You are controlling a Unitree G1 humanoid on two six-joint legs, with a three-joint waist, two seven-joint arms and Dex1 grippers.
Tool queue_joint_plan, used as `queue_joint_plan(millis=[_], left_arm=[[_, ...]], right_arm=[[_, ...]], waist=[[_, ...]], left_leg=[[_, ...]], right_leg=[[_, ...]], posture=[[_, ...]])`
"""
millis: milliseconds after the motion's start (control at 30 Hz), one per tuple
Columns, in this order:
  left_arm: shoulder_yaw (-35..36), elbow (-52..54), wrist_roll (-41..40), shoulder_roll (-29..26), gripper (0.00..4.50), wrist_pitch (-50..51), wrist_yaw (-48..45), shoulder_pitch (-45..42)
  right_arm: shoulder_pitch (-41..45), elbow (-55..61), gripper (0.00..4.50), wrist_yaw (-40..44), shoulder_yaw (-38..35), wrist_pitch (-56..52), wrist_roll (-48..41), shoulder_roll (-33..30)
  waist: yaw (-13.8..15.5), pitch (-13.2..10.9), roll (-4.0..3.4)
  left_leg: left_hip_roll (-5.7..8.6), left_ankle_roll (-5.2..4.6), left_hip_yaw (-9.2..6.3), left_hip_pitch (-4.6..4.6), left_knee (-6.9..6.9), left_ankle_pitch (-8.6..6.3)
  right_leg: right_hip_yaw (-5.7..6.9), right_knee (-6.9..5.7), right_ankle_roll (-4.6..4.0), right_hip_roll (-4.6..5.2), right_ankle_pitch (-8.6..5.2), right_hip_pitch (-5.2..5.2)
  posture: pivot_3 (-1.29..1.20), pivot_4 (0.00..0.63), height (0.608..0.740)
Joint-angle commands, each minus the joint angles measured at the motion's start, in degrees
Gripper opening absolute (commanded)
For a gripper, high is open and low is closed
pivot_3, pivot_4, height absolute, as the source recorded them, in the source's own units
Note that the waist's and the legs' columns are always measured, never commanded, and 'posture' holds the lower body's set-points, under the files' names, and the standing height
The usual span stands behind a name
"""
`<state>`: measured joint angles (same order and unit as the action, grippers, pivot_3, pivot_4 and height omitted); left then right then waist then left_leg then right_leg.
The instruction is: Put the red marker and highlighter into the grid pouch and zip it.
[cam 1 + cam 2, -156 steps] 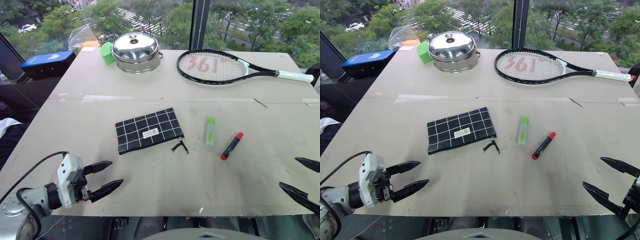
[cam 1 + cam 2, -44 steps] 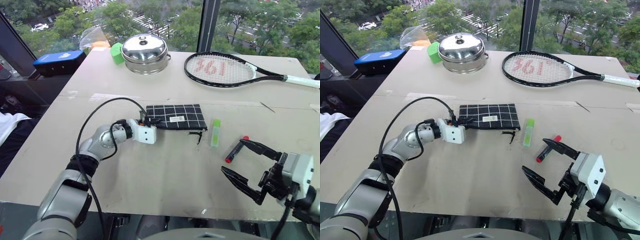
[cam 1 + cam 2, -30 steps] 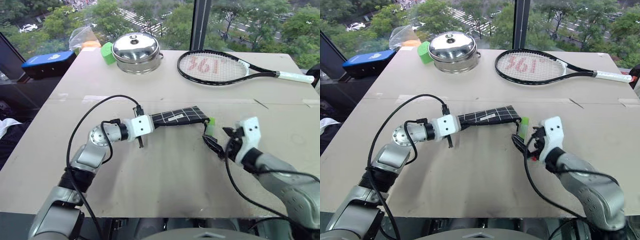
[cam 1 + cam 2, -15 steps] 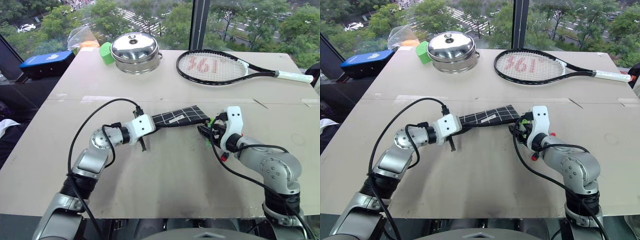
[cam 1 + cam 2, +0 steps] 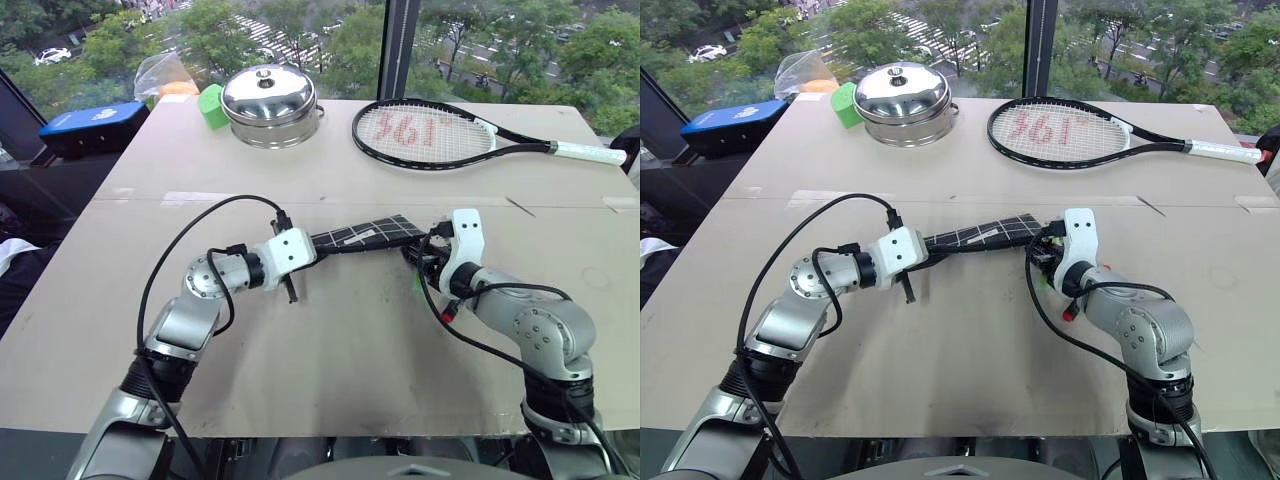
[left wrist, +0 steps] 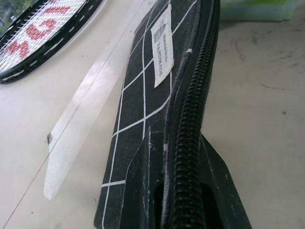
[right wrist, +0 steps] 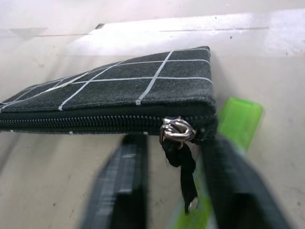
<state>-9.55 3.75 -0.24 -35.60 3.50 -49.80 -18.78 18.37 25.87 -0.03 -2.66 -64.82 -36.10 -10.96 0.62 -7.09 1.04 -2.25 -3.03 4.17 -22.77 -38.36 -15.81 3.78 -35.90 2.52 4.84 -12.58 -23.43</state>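
Observation:
The grid pouch [image 5: 365,234], black with white lines, hangs tilted just above the table, zipper edge toward me. My left gripper [image 5: 318,243] is shut on its left end, a finger on each face [image 6: 143,191]. At its right end my right gripper [image 5: 418,252] stands open, with the black zipper pull cord [image 7: 183,167] hanging between its fingers [image 7: 121,191]. The light-green highlighter [image 7: 238,119] lies on the table just beyond that end. The red marker [image 5: 447,316] is mostly hidden under my right arm; a bit of its red cap shows.
At the back of the table [image 5: 330,360] stand a steel pot with lid [image 5: 270,105], a green block [image 5: 212,103] and a tennis racket [image 5: 425,135]. A blue box [image 5: 95,120] sits off the back left corner.
My right gripper came in from the front right to the pouch's zipper end, and its fingers have drawn closer around the pull cord. The left gripper lifted the pouch off the table.

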Motion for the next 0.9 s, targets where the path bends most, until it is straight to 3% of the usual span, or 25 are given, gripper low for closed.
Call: queue_joint_plan(millis=[33,900], left_arm=[[1.0,2.9,-1.1,0.0,0.00,0.0,0.1,-0.2],[-1.9,4.8,1.8,4.4,0.00,3.9,3.4,-2.5]], right_arm=[[1.0,1.1,0.03,1.9,-0.1,1.2,0.4,-0.6],[8.7,-1.0,0.03,12.2,10.7,-2.4,0.4,-0.5]], waist=[[0.0,0.0,0.00],[0.0,0.0,-0.05]], left_leg=[[0.00,0.00,0.00,0.00,0.00,0.00],[0.02,0.00,0.00,-0.01,0.00,0.00]], right_leg=[[0.00,0.00,0.00,0.00,0.00,0.00],[0.00,0.01,0.00,0.00,0.00,-0.01]], posture=[[0.00,0.150,0.740],[0.00,0.150,0.740]])
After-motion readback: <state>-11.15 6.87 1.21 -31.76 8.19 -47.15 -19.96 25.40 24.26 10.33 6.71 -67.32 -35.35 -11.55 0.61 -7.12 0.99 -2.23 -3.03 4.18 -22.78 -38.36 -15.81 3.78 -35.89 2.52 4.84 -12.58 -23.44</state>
